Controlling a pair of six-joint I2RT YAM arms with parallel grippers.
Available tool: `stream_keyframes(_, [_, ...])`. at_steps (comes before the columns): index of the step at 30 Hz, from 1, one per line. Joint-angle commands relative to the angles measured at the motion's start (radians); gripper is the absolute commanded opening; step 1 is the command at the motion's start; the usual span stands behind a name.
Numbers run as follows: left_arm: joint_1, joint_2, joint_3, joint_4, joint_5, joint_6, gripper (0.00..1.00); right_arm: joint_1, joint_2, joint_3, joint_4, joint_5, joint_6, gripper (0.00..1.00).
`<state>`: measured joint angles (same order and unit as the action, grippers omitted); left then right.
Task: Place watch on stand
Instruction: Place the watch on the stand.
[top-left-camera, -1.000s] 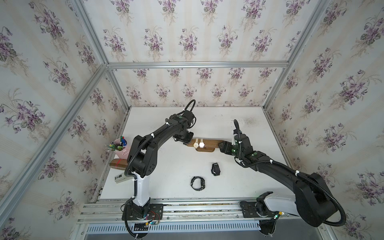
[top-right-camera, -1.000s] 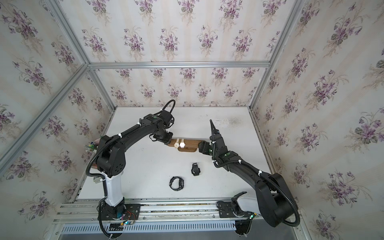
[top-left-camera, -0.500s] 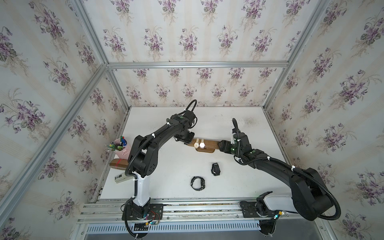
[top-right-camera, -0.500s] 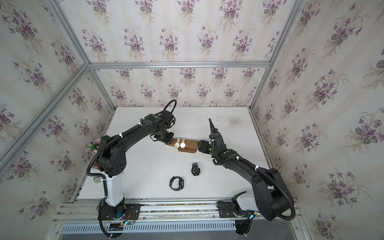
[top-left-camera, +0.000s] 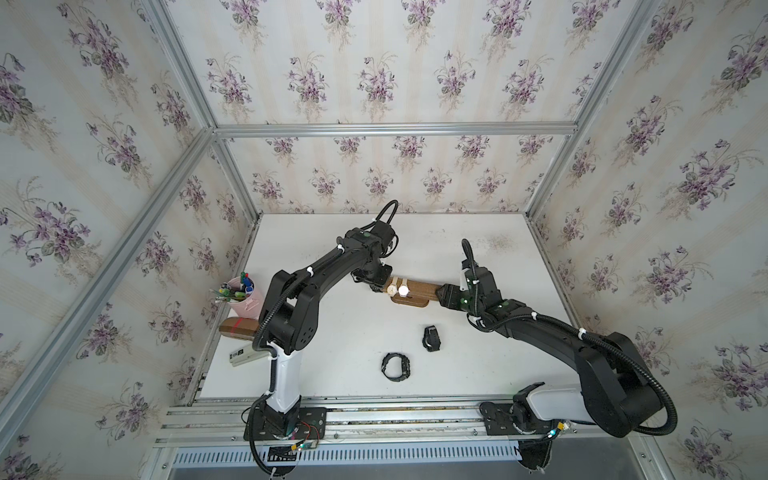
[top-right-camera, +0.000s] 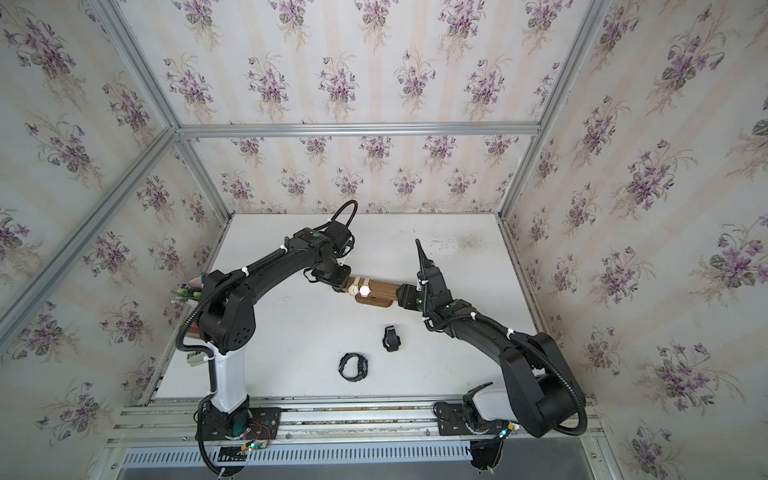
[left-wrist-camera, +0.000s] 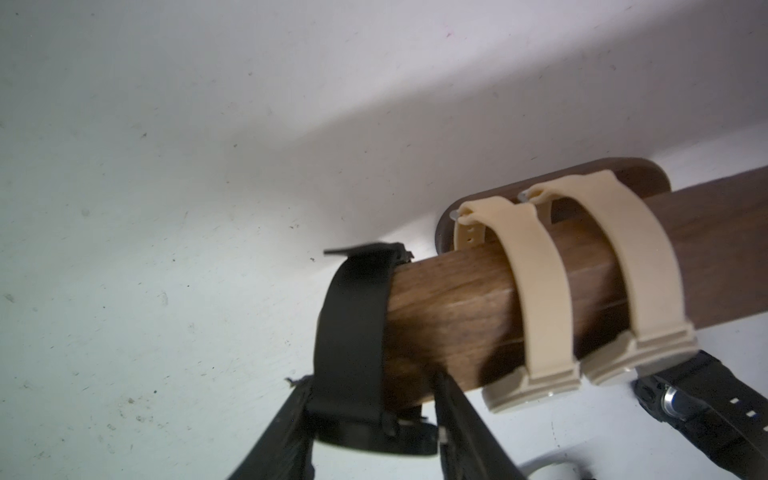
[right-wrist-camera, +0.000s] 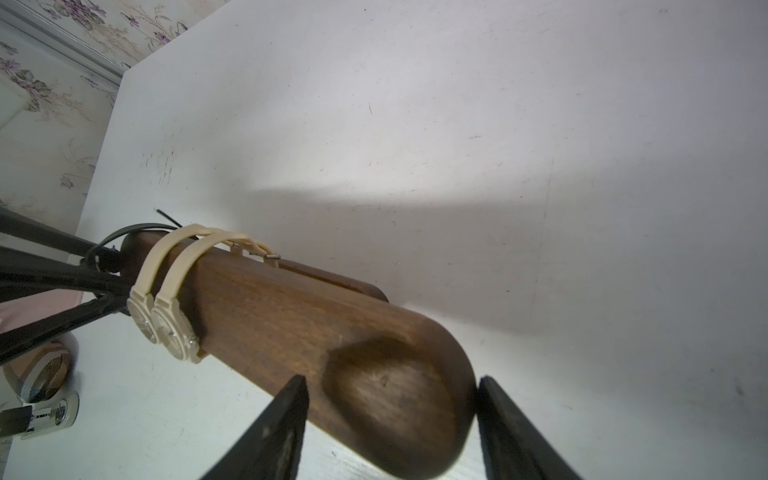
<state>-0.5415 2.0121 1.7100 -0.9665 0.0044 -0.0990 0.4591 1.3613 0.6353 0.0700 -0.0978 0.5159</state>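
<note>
1. Left gripper (left-wrist-camera: 372, 411) first: its fingers straddle the case of the black watch (left-wrist-camera: 353, 324). Pinching or merely flanking it, I can't tell.
2. The watch's strap is looped round the very end of the stand (left-wrist-camera: 453, 299), with two beige watches (left-wrist-camera: 540, 291) further in along the bar.
3. It's probably light: hard case, floppy strap that could drag on the wood. Grip the case sides, not the band.
4. Right gripper (right-wrist-camera: 390, 386) looks clamped on the bar's opposite rounded end, bracing the stand.

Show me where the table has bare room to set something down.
Bare: the far strip between the stand and the back wall; the near patch between the left arm and the looped black watch. Crowded: around the stand.
</note>
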Motion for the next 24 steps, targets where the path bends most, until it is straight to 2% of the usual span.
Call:
stream_keyframes(1, [-0.001,0.003,0.007,-0.009,0.021,0.003,0.47,0.006,0.003,-0.002,0.032,-0.017,0.002,0.63])
stream_keyframes(9, [-0.003,-0.016,-0.009,0.014,0.039,-0.002,0.47,0.009,0.007,0.004,0.030,-0.013,0.003,0.60])
stream_keyframes(17, [-0.005,-0.038,-0.015,0.027,0.058,-0.002,0.54,0.009,0.007,0.000,0.027,-0.007,-0.007,0.65])
stream_keyframes(24, [-0.004,-0.035,-0.019,0.036,0.056,-0.007,0.54,0.009,0.004,-0.001,0.026,-0.002,-0.007,0.64])
